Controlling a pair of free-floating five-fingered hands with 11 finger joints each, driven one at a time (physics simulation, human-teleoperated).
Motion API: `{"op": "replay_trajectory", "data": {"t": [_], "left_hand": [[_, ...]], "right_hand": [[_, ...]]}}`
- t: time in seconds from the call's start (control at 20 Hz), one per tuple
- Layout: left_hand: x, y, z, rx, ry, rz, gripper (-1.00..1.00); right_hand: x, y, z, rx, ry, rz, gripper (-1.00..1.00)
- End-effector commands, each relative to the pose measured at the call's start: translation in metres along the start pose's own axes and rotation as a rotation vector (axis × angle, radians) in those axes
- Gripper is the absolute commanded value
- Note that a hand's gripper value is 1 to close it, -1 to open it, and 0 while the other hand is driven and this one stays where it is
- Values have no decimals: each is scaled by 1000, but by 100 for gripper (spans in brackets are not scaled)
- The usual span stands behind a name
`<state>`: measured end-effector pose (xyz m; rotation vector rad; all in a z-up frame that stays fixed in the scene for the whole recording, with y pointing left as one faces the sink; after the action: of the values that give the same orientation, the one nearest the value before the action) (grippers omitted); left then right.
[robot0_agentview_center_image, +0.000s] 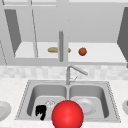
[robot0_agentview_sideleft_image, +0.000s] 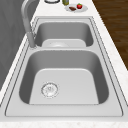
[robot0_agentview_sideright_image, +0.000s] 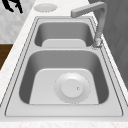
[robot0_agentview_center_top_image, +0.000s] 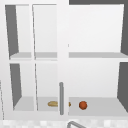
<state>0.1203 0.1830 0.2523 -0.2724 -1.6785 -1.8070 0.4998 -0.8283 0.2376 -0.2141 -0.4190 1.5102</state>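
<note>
Blocking the sink (robot0_agentview_center_image: 30, 87), a red ball (robot0_agentview_center_image: 67, 115) crowds the left hand (robot0_agentview_center_image: 40, 111).

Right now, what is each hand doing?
Left hand: fingers curled, holding nothing, in front of the counter.
Right hand: cannot be told.

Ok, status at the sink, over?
Left hand in front of counter. Red ball beside it, apart. Plate in right basin.

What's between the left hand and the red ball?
Nothing visible. In the front view the left hand hangs just left of the red ball, apart from it, with bare sink showing in the gap. I cannot tell how far apart they are in depth.
</note>
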Motion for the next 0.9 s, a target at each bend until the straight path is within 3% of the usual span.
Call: {"op": "replay_trajectory", "data": {"t": [0.0,0.7,0.75,0.85], "left_hand": [[0,0,0,0,0,0,0],[0,0,0,0,0,0,0],[0,0,0,0,0,0,0],[0,0,0,0,0,0,0]], "right_hand": [[-7,-6,-18,34,-10,36,-100],[-12,-9,-20,48,-63,0,-100],[-12,-10,-21,53,-66,-3,100],[-6,-15,-29,96,-58,17,100]]}}
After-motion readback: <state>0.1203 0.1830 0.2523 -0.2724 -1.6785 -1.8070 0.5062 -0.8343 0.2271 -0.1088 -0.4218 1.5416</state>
